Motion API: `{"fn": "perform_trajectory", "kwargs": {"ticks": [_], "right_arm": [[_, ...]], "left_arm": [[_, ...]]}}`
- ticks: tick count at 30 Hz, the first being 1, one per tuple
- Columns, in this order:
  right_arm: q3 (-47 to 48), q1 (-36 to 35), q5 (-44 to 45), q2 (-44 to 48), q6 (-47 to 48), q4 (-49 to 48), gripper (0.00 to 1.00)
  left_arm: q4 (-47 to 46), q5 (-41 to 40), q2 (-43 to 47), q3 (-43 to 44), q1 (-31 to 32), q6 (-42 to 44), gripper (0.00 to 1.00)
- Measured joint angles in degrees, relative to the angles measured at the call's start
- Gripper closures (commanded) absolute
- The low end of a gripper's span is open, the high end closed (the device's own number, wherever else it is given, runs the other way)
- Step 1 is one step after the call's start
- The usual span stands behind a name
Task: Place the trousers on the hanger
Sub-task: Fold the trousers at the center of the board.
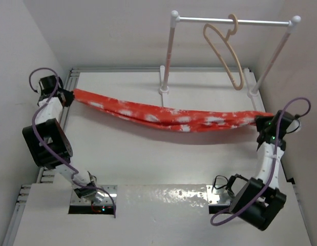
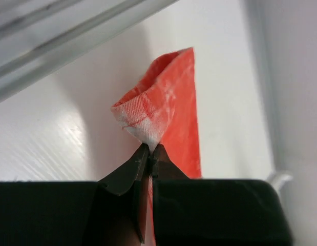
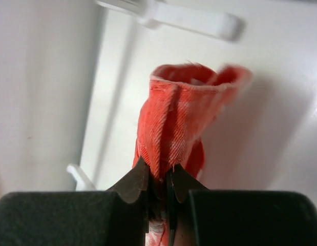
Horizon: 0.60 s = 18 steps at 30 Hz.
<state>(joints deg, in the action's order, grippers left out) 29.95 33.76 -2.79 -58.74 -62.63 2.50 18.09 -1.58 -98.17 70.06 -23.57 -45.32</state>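
Note:
The red-orange trousers (image 1: 168,117) with white blotches hang stretched in a long sagging band above the table between my two grippers. My left gripper (image 1: 70,96) is shut on their left end, which shows as a pinched fold (image 2: 158,115) in the left wrist view. My right gripper (image 1: 261,122) is shut on their right end, seen as a bunched hem (image 3: 181,123) in the right wrist view. The pale tan wooden hanger (image 1: 225,48) hangs by its hook from the white rail (image 1: 232,20) at the back right, behind and above the trousers.
The white rail stands on two posts (image 1: 167,56) with feet on the table at the back. White walls close in on the left, back and right. Metal frame rails run along the table's left edge (image 1: 66,110).

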Motion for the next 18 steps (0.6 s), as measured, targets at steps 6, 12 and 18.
{"fn": "perform_trajectory", "kwargs": {"ticks": [6,12,18], "right_arm": [[19.91,-0.31,-0.66,5.07,5.51,14.82,1.00],[24.63,-0.55,0.07,6.95,8.68,21.68,1.00],[28.92,-0.35,-3.30,2.43,11.10,25.73,1.00]], "left_arm": [[6.99,2.60,11.28,9.22,-3.98,-0.24,1.00],[6.99,4.74,17.14,12.55,-6.19,-3.23,1.00],[8.15,6.03,13.77,11.39,-6.38,-3.13,1.00]]}}
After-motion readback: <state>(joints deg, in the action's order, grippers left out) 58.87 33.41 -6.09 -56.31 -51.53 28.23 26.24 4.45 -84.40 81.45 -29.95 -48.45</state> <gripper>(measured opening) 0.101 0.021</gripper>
